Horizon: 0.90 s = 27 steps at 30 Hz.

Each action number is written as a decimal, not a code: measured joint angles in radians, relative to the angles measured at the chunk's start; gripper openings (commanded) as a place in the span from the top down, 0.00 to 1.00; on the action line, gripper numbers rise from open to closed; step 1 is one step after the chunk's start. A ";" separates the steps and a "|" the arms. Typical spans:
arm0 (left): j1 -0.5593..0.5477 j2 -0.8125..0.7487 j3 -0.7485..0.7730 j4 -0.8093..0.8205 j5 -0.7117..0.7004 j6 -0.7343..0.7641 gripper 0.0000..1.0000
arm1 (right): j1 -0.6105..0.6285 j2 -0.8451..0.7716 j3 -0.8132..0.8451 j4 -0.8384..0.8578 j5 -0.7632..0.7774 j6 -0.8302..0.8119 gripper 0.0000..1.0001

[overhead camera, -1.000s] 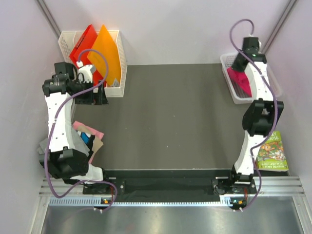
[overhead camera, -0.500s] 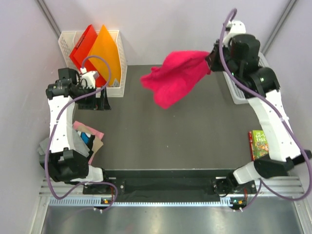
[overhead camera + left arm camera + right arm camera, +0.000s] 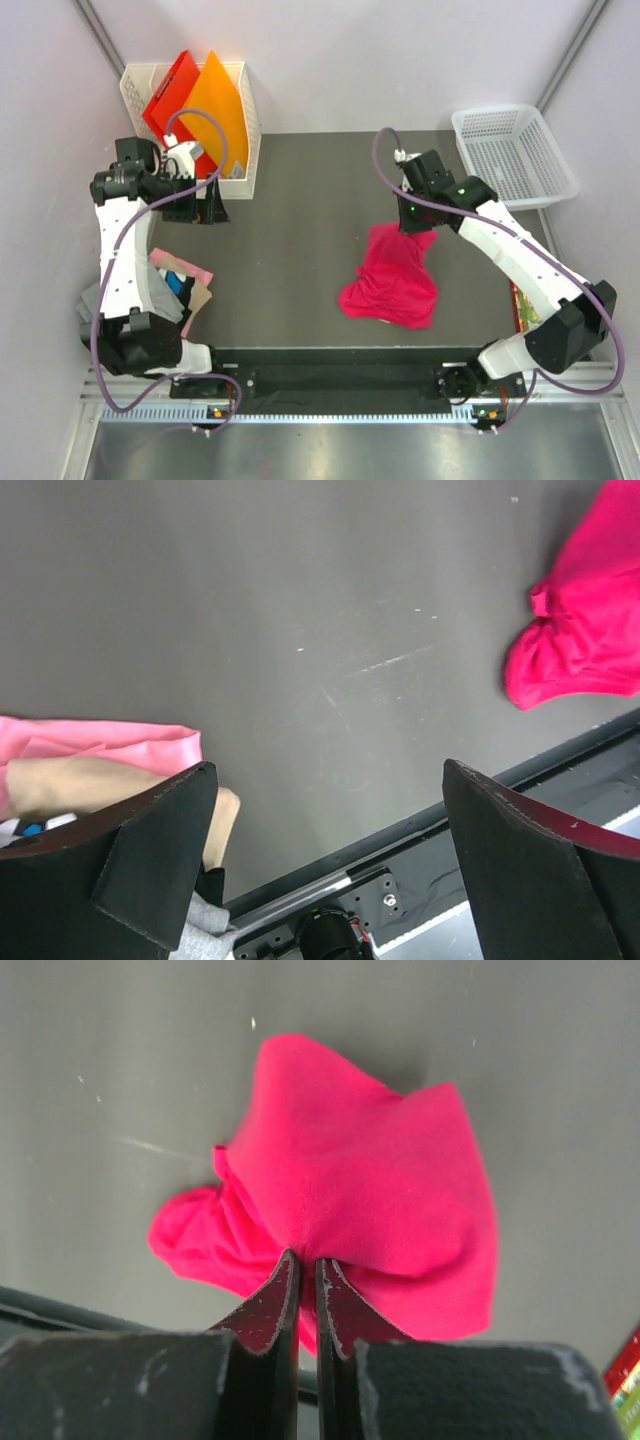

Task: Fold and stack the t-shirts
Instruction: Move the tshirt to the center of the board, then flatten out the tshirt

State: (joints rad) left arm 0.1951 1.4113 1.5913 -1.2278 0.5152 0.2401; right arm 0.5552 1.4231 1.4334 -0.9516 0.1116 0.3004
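Table (image 3: 300,200): dark grey, matte.

Magenta shirt (image 3: 395,285): I see it lying on the table right of centre, near the front edge. It is unfolded and crumpled into a loose heap of soft bright pink folds, with its far end drawn up to a peak.

Folded shirts (image 3: 195,272): a small pile at the table's left edge, beside the left arm. Pale pink at the bottom, with tan, blue and some grey lying over it.

Right gripper (image 3: 308,1260): fingers pinched together on the magenta shirt's peak.

Left gripper (image 3: 328,775): fingers spread wide, holding nothing, over the table's left side.
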 measured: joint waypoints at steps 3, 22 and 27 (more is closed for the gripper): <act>0.000 -0.006 0.001 -0.012 0.038 0.016 0.03 | 0.008 0.000 -0.007 -0.014 0.014 -0.001 1.00; -0.520 -0.011 -0.025 -0.054 -0.057 0.057 0.02 | -0.156 0.381 0.265 0.016 0.238 -0.012 0.00; -0.539 -0.012 -0.109 -0.024 -0.090 0.046 0.01 | -0.102 0.132 0.102 -0.039 0.237 -0.003 0.11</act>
State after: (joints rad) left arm -0.3443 1.3994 1.4822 -1.2514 0.4252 0.2859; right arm 0.4530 1.5555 1.5356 -0.9909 0.3481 0.2970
